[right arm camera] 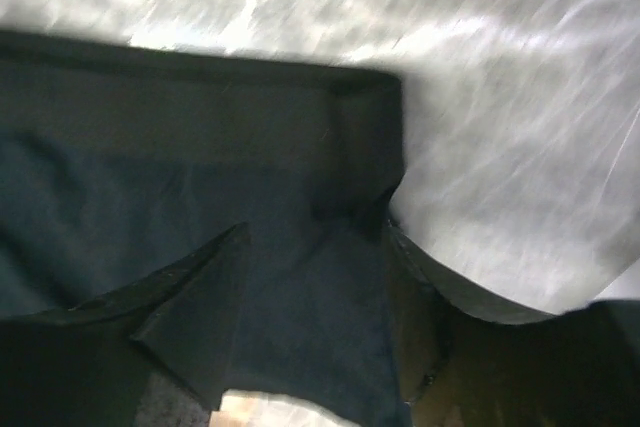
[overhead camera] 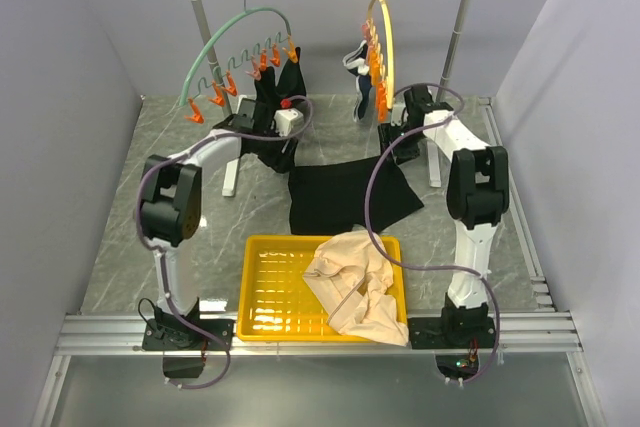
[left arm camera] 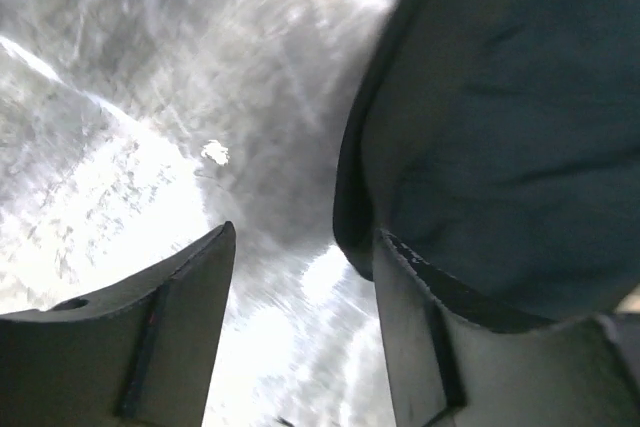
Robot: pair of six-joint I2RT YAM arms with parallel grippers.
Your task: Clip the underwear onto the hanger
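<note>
Underwear [overhead camera: 335, 197]: flat on desk [overhead camera: 120, 247], between the 2 arms, well apart from hanger [overhead camera: 383, 42].
Handling: light, limp, will sag; pinch the thick hem corner.
Left fingers [left arm camera: 180, 327]: apart, empty, beside the cloth edge.
Right fingers [right arm camera: 190, 317]: apart, straddling the hem.

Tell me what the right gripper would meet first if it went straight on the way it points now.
Most likely the underwear: the right gripper points down onto the black fabric near its corner, jaws apart. The table lies just past that edge. Depth is unclear.
</note>
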